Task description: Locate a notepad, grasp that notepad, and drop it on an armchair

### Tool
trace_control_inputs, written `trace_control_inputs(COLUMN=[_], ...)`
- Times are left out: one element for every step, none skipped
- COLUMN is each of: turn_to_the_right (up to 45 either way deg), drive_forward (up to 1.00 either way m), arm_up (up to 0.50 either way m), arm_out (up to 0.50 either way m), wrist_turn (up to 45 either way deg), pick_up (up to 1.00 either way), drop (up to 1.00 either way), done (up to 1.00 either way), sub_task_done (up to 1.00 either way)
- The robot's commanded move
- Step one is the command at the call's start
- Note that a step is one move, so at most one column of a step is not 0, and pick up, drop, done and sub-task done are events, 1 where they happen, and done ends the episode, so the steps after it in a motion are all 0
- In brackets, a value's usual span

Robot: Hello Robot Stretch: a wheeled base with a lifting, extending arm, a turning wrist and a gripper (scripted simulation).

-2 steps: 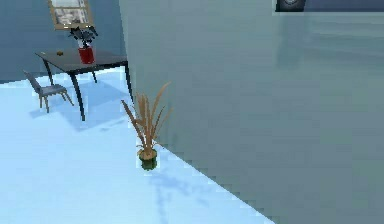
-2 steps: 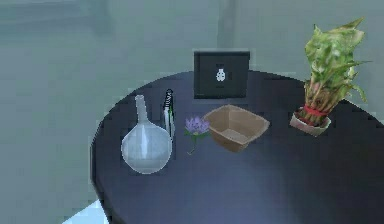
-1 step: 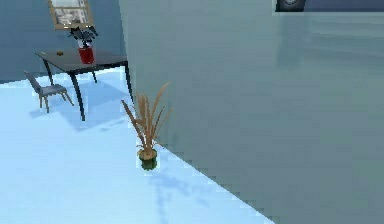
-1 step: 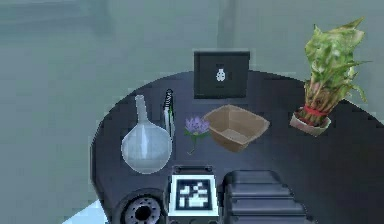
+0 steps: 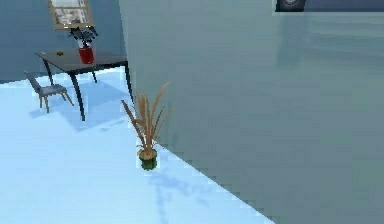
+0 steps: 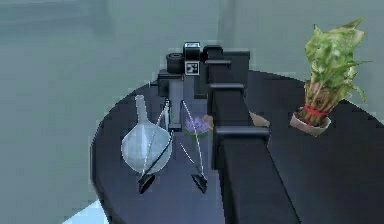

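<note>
- Round table (image 6: 330,180): dark top, spanning most of the lower half.
- Arm (image 6: 245,150): dark square bar rising from the bottom edge over the table, with two white marker squares (image 6: 191,62) at its far end.
- Gripper (image 6: 173,183): two thin fingers (image 6: 147,182) with dark tips, over the table's near left part. Whether it holds anything cannot be told.
- Pale grey vessel (image 6: 145,143): round belly, narrow neck, upright on the table, right by the left-hand finger.
- Small purple thing (image 6: 198,124): on the table just left of the arm, too small to name.
- Tan sliver (image 6: 262,120): just right of the arm, unidentifiable.
- Potted plant (image 6: 328,70): green leaves, brownish pot with a red band, at the table's far right, well apart from the gripper.
- Wall (image 6: 80,50): grey-green, behind the table.
</note>
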Motion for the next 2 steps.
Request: trace_control_inputs(turn_to_the_right=[0.0, 0.0], drive_forward=[0.00, 0.00], arm_up=[0.00, 0.00], arm_out=[0.00, 0.00], wrist_turn=[45.0, 45.0], pick_up=[0.00, 0.00], drop=[0.00, 0.00], done=[0.00, 0.00], sub_task_done=[0.00, 0.00])
